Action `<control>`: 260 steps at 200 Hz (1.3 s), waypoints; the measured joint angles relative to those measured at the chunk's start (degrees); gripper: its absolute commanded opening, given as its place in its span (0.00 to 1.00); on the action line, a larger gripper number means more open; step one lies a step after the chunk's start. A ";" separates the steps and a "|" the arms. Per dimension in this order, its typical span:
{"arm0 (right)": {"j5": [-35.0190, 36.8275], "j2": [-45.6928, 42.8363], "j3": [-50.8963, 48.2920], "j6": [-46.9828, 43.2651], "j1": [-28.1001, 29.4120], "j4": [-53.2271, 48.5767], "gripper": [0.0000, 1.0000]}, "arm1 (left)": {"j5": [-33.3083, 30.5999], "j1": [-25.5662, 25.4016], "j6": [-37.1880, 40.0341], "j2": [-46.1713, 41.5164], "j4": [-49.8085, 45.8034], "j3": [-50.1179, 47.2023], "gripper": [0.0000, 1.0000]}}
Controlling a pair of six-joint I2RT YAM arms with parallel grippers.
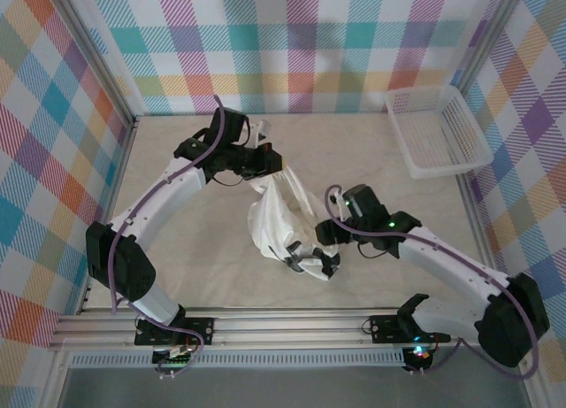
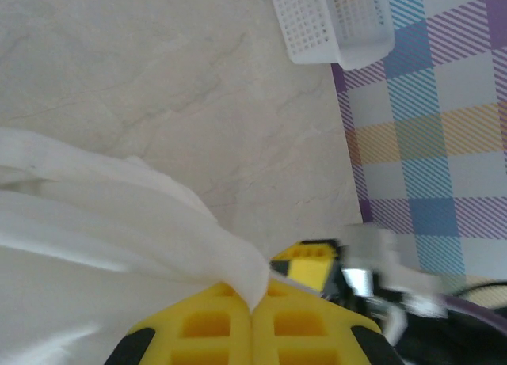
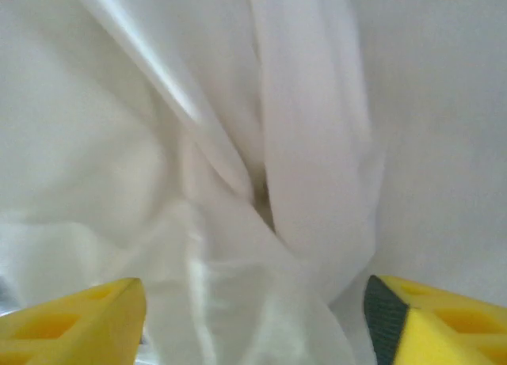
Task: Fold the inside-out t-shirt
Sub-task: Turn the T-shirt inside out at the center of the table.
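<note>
"Two grippers: how do the jaws stand?"
"Left gripper [image 2: 252,303] is pinched tight on a fold of the inside-out t-shirt [image 2: 119,222]. Right gripper [image 3: 255,292] stands wide."
"And the shirt there?"
"Bunched in the gap between the right jaws, drawn up from there to the left jaws."

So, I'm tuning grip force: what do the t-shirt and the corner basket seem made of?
The t-shirt looks like thin, soft fabric, probably cotton knit, matte white: it drapes in loose folds and bunches where pinched. The basket looks like rigid white plastic, faintly glossy: a moulded grid of holes with a straight rim.
</note>
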 measured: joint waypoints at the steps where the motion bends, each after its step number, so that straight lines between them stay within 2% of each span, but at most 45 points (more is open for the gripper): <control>1: 0.09 -0.09 0.13 -0.28 0.02 0.20 0.82 | 0.00 0.00 -0.09 0.00 0.07 -0.09 0.00; 24: 0.26 2.03 3.45 -7.32 0.00 7.87 0.83 | -0.04 0.00 -1.29 0.00 0.20 -0.79 0.00; 44: -2.93 10.19 7.13 -12.04 0.02 13.38 0.83 | -0.04 0.00 -2.23 -0.15 0.20 -0.79 0.00; 49: -3.19 12.59 8.07 -12.81 0.02 14.47 0.81 | -0.02 0.00 -2.36 -0.26 0.20 -0.79 0.00; 56: -2.99 16.15 9.29 -13.55 0.02 16.20 0.70 | -0.02 0.00 -2.43 -0.44 0.20 -0.76 0.00; 73: -0.90 24.06 12.61 -14.71 0.07 17.75 0.18 | -0.20 0.00 -2.25 -0.90 -0.07 -0.68 0.00; 82: -0.33 27.45 14.84 -14.67 0.02 16.85 0.00 | -0.70 0.04 -1.68 -0.96 -1.27 -0.07 0.00; 91: -0.96 29.09 16.76 -14.43 0.00 15.28 0.00 | -1.73 0.26 -0.59 -0.98 -2.40 0.57 0.00; 104: -5.44 28.26 18.14 -12.74 -0.46 13.40 0.00 | -4.09 1.64 1.73 -0.98 -3.78 0.83 0.00; 125: -19.08 20.33 17.00 -6.23 -2.78 14.08 0.00 | -7.08 7.10 4.81 -0.31 -2.91 -1.31 0.04; 141: -27.43 12.50 13.79 2.21 -5.33 20.17 0.00 | -5.84 9.64 6.56 2.25 -0.83 -3.89 0.19; 160: -34.29 6.34 11.02 10.32 -9.05 23.74 0.00 | -9.97 9.79 7.17 4.17 3.26 -7.76 0.35; 177: -36.54 5.29 10.91 14.58 -11.19 25.16 0.00 | -12.04 10.60 6.40 3.21 6.43 -12.28 0.51; 199: -36.41 7.78 11.39 17.31 -11.56 23.89 0.00 | -12.83 10.62 5.55 -3.13 9.03 -17.57 0.59; 214: -35.12 10.36 12.52 18.01 -11.63 21.18 0.00 | -14.01 9.14 4.94 -11.08 9.46 -20.39 0.60; 225: -34.42 12.07 13.66 18.03 -11.63 19.21 0.00 | -16.31 5.97 3.96 -17.00 9.66 -21.53 0.61; 241: -33.90 13.99 15.43 18.01 -11.65 17.03 0.00 | -19.93 -2.14 1.81 -23.74 10.54 -22.56 0.64; 260: -33.24 15.23 17.49 18.21 -11.63 15.30 0.00 | -24.44 -11.02 -2.08 -25.11 10.82 -23.21 0.72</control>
